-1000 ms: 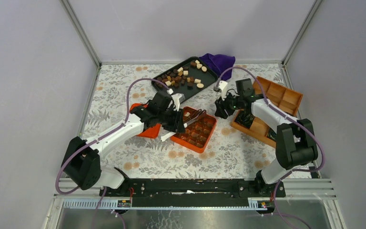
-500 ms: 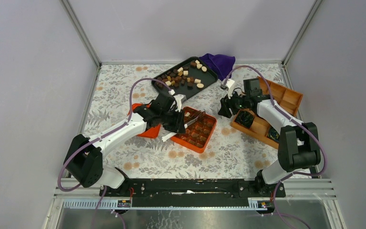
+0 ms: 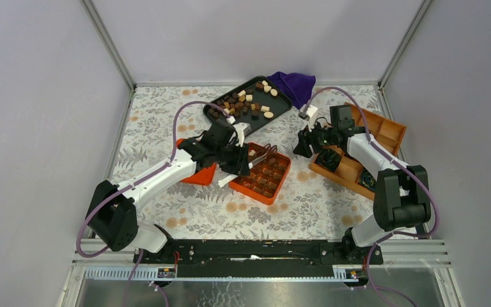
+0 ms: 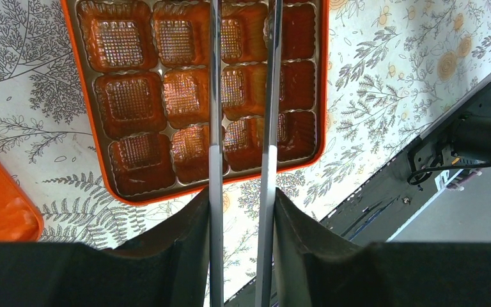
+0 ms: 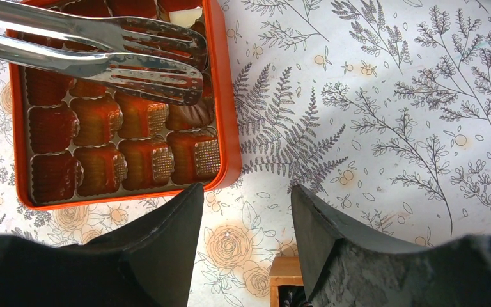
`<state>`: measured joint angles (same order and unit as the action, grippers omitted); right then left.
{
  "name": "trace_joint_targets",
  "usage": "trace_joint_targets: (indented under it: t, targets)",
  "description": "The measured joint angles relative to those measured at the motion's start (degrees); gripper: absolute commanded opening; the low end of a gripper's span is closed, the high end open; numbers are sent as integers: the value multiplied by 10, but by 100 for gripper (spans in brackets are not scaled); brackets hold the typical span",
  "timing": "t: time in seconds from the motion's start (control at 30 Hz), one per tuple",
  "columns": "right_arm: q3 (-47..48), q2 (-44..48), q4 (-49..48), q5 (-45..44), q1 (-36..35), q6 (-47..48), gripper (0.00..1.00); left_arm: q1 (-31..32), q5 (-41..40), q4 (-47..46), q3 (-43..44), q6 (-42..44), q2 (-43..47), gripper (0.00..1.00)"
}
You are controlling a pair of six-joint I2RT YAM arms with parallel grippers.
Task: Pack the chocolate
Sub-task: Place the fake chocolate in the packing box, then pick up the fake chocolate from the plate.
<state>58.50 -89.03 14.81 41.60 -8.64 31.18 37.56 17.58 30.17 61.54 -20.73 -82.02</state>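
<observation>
The chocolate (image 3: 245, 102), several small dark, brown and cream pieces, lies on a black tray (image 3: 280, 104) at the back. An orange compartment box (image 3: 275, 190) stands mid-table; it also shows in the left wrist view (image 4: 96, 128) and the right wrist view (image 5: 220, 96). A cream piece (image 5: 185, 16) sits in a far cell. My left gripper (image 3: 240, 160) (image 4: 241, 198) is shut on metal tongs (image 3: 263, 153) (image 4: 215, 96), held over the box. The tong tips (image 5: 166, 70) stand slightly apart with nothing between them. My right gripper (image 3: 300, 146) (image 5: 243, 204) is open and empty, just right of the box.
A wooden divided box (image 3: 383, 131) stands at the right, holding dark crinkled rolls (image 3: 328, 158); its corner (image 5: 288, 275) lies under my right gripper. An orange lid (image 3: 199, 176) (image 4: 0, 211) lies left of the box. A purple cloth (image 3: 292, 83) sits behind the tray.
My right arm's wrist has shifted a little to the right, its gripper staying beside the box. My left gripper with the tongs has barely moved.
</observation>
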Motion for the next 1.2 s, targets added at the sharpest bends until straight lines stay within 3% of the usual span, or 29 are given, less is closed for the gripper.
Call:
trace_joint_targets:
  t: [0.43, 0.67, 0.93, 1.2]
  targets:
    - [0, 1, 3, 8, 6, 0, 61, -3, -6, 16, 19, 5, -2, 41]
    - [8, 3, 37, 42, 11, -13, 63, -76, -5, 17, 92, 5, -7, 40]
    - [56, 14, 82, 74, 37, -51, 64, -188, -15, 24, 193, 9, -119, 40]
    - [71, 14, 106, 76, 58, -71, 64, -200, -64, 76, 284, 25, -232, 41]
